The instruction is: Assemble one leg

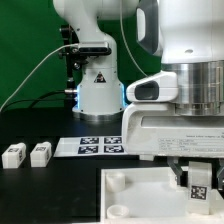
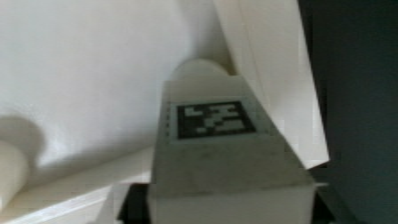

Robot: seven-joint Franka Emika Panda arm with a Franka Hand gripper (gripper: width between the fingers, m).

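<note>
My gripper (image 1: 197, 176) is shut on a white oblong leg (image 1: 198, 190) with a black-and-white tag on its face. It holds the leg upright over the right part of the large flat white board (image 1: 140, 192). In the wrist view the leg (image 2: 217, 120) fills the middle, clamped between my gripper's (image 2: 224, 203) dark fingers (image 2: 137, 202). The leg's tip points at the board (image 2: 89, 70) near its edge. A round corner socket (image 2: 9, 150) shows at the side. Two more legs (image 1: 13, 153) (image 1: 40, 152) lie on the table at the exterior view's left.
The marker board (image 1: 100, 147) lies in front of the robot base (image 1: 97, 95). The large board has round sockets (image 1: 115, 178) (image 1: 118, 208) on its left side. Cables run behind the base. The table is black.
</note>
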